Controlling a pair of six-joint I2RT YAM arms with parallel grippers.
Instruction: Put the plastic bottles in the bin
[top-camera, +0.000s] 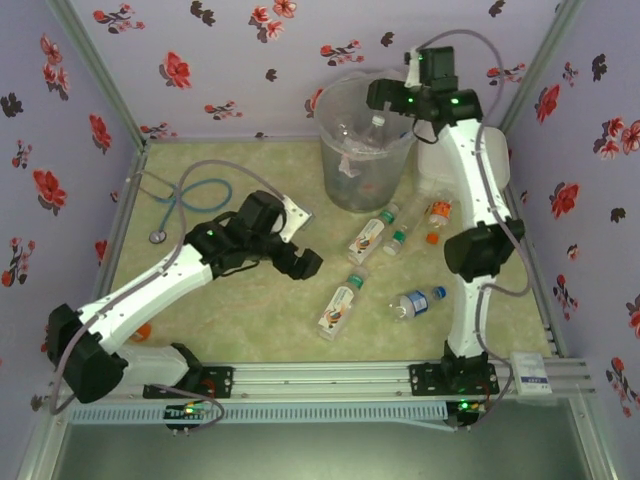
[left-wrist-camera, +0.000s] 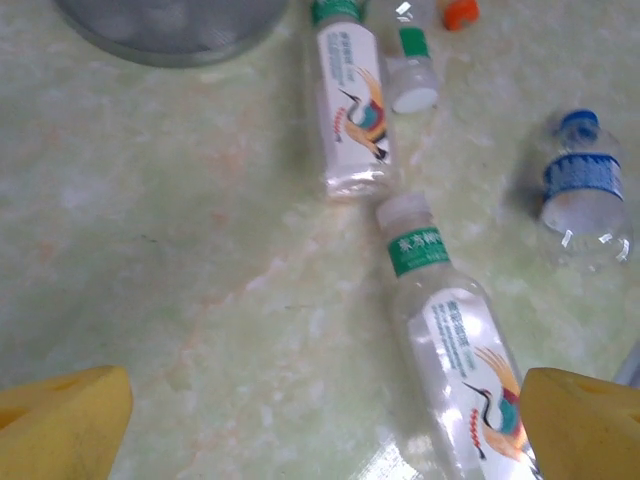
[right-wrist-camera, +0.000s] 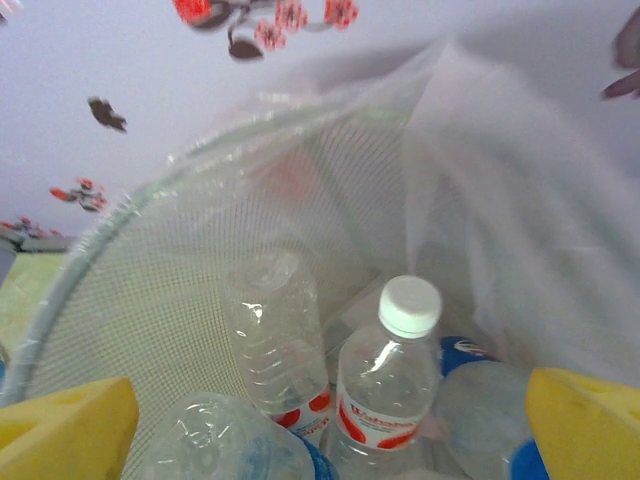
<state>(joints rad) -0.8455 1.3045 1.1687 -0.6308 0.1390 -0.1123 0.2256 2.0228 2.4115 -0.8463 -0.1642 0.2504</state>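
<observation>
Overhead, two close wrist views, bin shared

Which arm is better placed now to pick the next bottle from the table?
Left. The left gripper, open, hangs above a green-labelled bottle on the table; the right gripper is over the bin.

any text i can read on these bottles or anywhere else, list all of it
Little text reads clearly enough to quote.
Near crane bottle: white characters on its green band, blurred.
Blue-label bottle: pale print, blurred.
White-capped bottle in the bin: red script on its label, reading "Wahaha".
White tag: blue print, too small.
</observation>
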